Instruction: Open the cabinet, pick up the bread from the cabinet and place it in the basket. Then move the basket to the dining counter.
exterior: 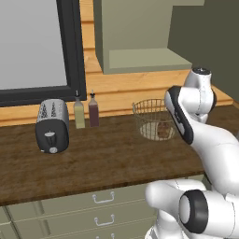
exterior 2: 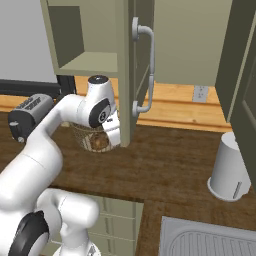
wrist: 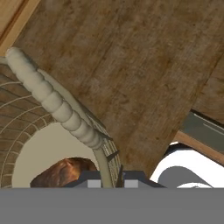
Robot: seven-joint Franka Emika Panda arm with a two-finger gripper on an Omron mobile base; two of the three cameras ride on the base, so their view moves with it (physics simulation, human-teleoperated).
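Hand view puts the basket (wrist: 57, 105) in the left half of the frame, its beaded rim running from the upper left down to the bottom centre, where 1 upright wire of the wall passes between the 2 dark tips of the gripper (wrist: 109, 181); the claw is pinched narrow on that rim wall. 1 bread (wrist: 65, 171) lies inside on the beige base, at the lower left of the frame, just beside the tips but on the inner side of the wall. In the left base view the basket (exterior: 151, 119) sits right of centre on the dark wood counter (exterior: 93, 163), with the loaf (exterior: 163, 130) in its lower right part and the arm's wrist pressed against its right edge. So the coming lift, as I judge it, turns on a grip at 1 side of the rim, with the basket's bulk hanging off toward the frame's left, which could tip it. Further out stand 1 toaster (exterior: 52, 125) and 2 bottles (exterior: 87, 110) at mid left, 1 open cabinet (exterior 2: 92, 47) at the top of the right base view, and 1 white canister (exterior 2: 230, 167) at the right.
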